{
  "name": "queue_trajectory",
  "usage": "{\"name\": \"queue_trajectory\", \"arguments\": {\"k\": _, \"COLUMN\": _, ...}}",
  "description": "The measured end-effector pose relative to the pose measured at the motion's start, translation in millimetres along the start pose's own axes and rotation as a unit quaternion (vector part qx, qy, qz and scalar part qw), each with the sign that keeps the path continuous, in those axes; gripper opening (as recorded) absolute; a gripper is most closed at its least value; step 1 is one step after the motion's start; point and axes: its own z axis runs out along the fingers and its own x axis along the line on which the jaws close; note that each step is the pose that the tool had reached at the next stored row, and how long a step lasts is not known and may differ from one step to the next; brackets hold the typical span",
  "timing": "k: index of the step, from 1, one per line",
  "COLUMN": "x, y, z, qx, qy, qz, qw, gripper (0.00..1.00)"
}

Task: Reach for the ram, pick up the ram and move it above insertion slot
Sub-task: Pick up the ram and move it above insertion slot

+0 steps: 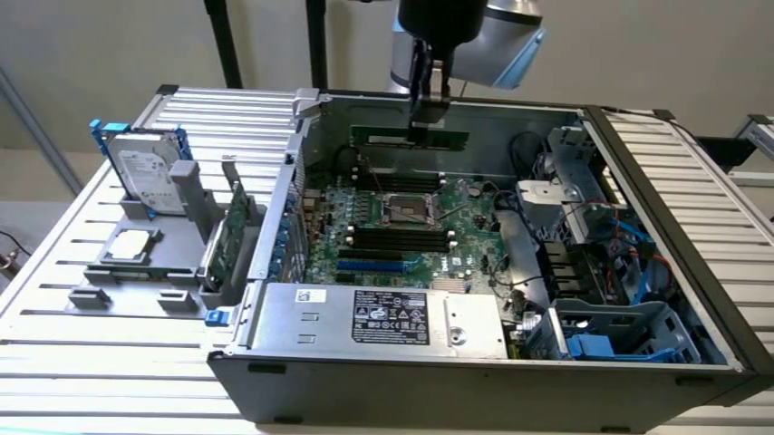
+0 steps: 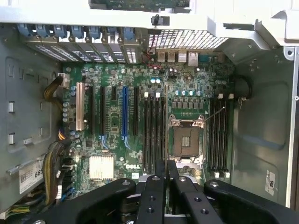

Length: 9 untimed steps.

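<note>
Currently I have the gripper [image 1: 430, 116] closed on the ram [image 1: 409, 139], a long thin green stick that hangs level and edge-on in the air above the far end of the motherboard [image 1: 405, 227], just in front of the case's back wall. Both fingers [image 2: 156, 186] are pinched nearly together in the wrist view, with only a thin sliver between them, which I take to be the ram's top edge. Handling-wise I judge it light and stiff but fragile: a bare circuit board with chips on its faces and contacts along the lower edge, so I'd want the hold on the top edge near the middle, flat faces between the pads, never on the contact edge. That is about where the grip looks to sit now, roughly mid-length, with more stick showing toward the exterior view's left than right. It's a slim thing on smooth pads, so I'd expect it to tilt if bumped. Looking down from the wrist, the black memory slots [image 2: 153, 133] lie beside the CPU socket [image 2: 187, 140] on the motherboard, almost directly under the fingers. Off the motherboard, on the exterior view's left, a hard drive [image 1: 149, 172] stands in a grey fixture [image 1: 133, 281].
</note>
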Motion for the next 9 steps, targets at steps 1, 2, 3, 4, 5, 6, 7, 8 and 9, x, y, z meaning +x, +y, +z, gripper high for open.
{"name": "queue_trajectory", "arguments": {"k": 1, "x": 0.0, "y": -0.5, "z": 0.0, "qx": 0.0000, "qy": 0.0002, "qz": 0.000, "qw": 1.0000, "gripper": 0.13}}
{"name": "queue_trajectory", "arguments": {"k": 2, "x": 0.1, "y": -0.9, "z": -0.1, "qx": 0.0000, "qy": 0.0003, "qz": 0.000, "qw": 1.0000, "gripper": 0.13}}
{"name": "queue_trajectory", "arguments": {"k": 3, "x": 0.1, "y": -1.2, "z": -0.1, "qx": 0.0000, "qy": 0.0003, "qz": 0.000, "qw": 1.0000, "gripper": 0.13}}
{"name": "queue_trajectory", "arguments": {"k": 4, "x": 0.0, "y": -1.3, "z": -0.1, "qx": 0.0000, "qy": 0.0003, "qz": 0.000, "qw": 1.0000, "gripper": 0.13}}
{"name": "queue_trajectory", "arguments": {"k": 5, "x": 0.0, "y": -1.3, "z": -0.1, "qx": 0.0000, "qy": 0.0003, "qz": 0.000, "qw": 1.0000, "gripper": 0.13}}
{"name": "queue_trajectory", "arguments": {"k": 6, "x": 0.0, "y": -1.4, "z": -0.1, "qx": 0.0000, "qy": 0.0003, "qz": 0.000, "qw": 1.0000, "gripper": 0.13}}
{"name": "queue_trajectory", "arguments": {"k": 7, "x": 0.0, "y": -1.4, "z": -0.1, "qx": 0.0000, "qy": 0.0003, "qz": 0.000, "qw": 1.0000, "gripper": 0.13}}
{"name": "queue_trajectory", "arguments": {"k": 8, "x": 0.0, "y": -1.4, "z": -0.1, "qx": 0.0001, "qy": 0.0003, "qz": 0.000, "qw": 1.0000, "gripper": 0.13}}
{"name": "queue_trajectory", "arguments": {"k": 9, "x": 0.0, "y": -1.4, "z": -0.1, "qx": 0.0000, "qy": 0.0003, "qz": 0.000, "qw": 1.0000, "gripper": 0.13}}
